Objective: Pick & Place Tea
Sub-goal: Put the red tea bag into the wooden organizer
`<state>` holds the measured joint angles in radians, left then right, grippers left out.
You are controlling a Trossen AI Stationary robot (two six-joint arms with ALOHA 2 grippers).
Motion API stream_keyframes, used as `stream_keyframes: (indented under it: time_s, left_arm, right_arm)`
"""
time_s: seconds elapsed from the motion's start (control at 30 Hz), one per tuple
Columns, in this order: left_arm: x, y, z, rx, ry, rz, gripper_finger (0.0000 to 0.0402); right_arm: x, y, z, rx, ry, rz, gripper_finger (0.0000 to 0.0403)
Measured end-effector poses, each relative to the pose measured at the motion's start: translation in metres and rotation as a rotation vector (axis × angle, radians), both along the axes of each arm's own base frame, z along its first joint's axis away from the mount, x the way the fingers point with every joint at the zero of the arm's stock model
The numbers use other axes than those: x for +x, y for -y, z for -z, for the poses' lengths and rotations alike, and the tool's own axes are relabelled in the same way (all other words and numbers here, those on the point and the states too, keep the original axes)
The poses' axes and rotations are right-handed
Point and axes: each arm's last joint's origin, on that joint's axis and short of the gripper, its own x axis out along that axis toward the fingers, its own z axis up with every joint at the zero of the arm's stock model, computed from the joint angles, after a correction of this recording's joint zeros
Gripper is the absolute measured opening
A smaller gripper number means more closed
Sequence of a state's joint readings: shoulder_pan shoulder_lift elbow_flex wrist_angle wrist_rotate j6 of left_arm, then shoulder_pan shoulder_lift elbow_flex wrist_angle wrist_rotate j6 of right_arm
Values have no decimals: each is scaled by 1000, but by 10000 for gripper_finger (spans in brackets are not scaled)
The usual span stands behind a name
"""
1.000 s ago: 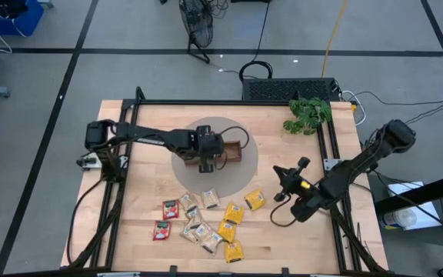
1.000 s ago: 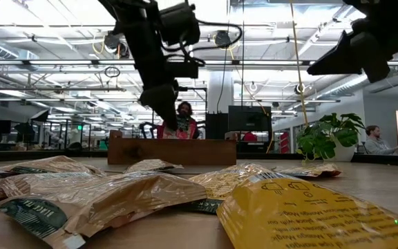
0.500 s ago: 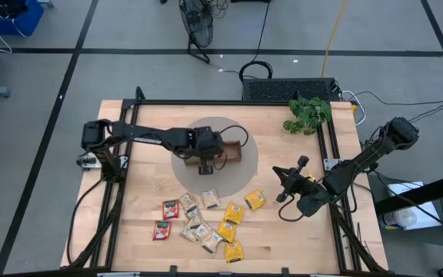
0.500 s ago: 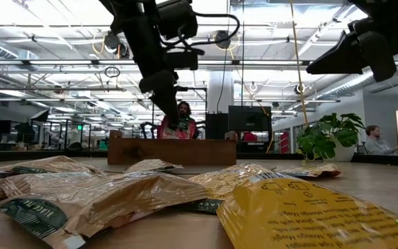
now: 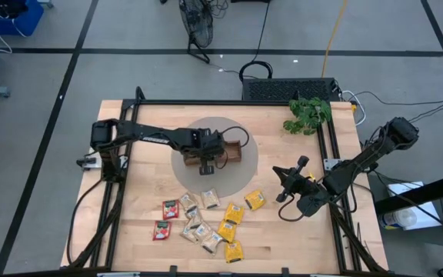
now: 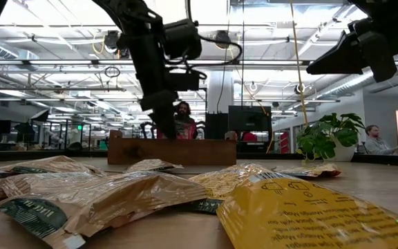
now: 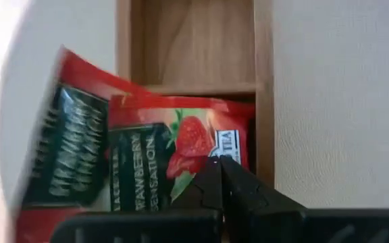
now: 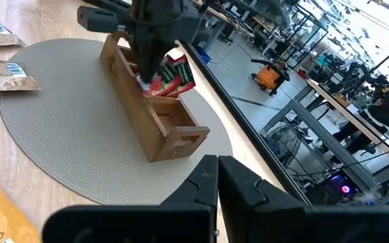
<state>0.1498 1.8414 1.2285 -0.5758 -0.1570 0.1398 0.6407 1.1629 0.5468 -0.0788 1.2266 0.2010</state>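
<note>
On the wooden counter [image 5: 137,215] a round grey mat [image 5: 241,178] carries a long brown wooden tray [image 5: 235,151], and the left gripper [image 5: 206,163] reaches down into it from above. Its fingers are pressed together on a red tea sachet [image 7: 174,145] printed with a strawberry, which stands tilted inside a tray compartment next to a wooden divider; a second red sachet [image 7: 59,148] leans just beside it, overlapping the tray wall. In the right wrist view the same red sachets [image 8: 174,74] stick up out of the middle part of the tray [image 8: 154,111], with the left arm's dark fingers coming down onto them. The rest of the tea [image 5: 206,219] lies loose on the counter in front of the mat: a cluster of red, yellow and pale beige sachets, some touching or overlapping, with two red sachets [image 5: 161,229] at the cluster's left edge and a yellow one [image 5: 254,200] at its right, near the mat's rim. In the low view these sachets [image 6: 116,197] fill the foreground, crumpled and lying flat, with the tray [image 6: 171,151] behind them. The right gripper [image 5: 283,181] hovers above the counter to the right of the mat, well apart from the tea, its fingers [image 8: 204,182] closed together and holding nothing. A small green plant [image 5: 308,114] stands at the far right corner of the counter.
</note>
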Motion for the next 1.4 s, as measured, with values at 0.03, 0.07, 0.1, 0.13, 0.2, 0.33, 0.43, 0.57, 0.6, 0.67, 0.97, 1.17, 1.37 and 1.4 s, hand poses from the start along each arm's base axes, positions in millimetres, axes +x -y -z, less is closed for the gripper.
stream_keyframes:
  time_s: [0.03,0.07,0.1,0.13,0.2,0.33,0.43,0.57,0.6,0.67,0.97,1.17,1.37,1.4]
  left_arm:
    - [1,-1,3,-2,-6,-6,1]
    - [1,-2,6,-4,-16,-8,1]
    - [1,-3,9,-9,-25,-10,1]
    - [2,-4,13,-14,-36,-12,1]
    - [3,-6,16,-25,-41,-13,1]
    - [2,-6,15,-32,-39,-18,1]
    - [1,-5,14,-37,-38,-18,1]
    - [2,-5,15,-51,-36,-25,1]
    - [3,-5,16,-59,-33,-24,1]
    - [3,-5,17,-66,-31,-28,1]
    - [8,-9,31,-4,-43,-91,1]
    - [6,-8,31,111,-63,-154,1]
    - [6,0,31,209,-88,-154,1]
    - [6,1,31,228,-92,-153,1]
  right_arm:
    - [0,0,0,1,1,0,0]
    - [0,0,0,2,1,0,0]
    - [0,0,0,2,1,0,0]
    - [0,0,0,3,2,0,0]
    - [0,0,0,3,1,0,0]
    - [0,0,0,3,1,-1,0]
    - [0,0,0,2,1,1,0]
    - [0,0,0,0,1,1,0]
    - [0,0,0,0,0,0,0]
    - [0,0,0,0,0,0,0]
    - [0,0,0,1,0,-1,0]
    - [0,0,0,1,0,-1,0]
    - [0,0,0,12,8,3,0]
    - [0,0,0,12,9,3,0]
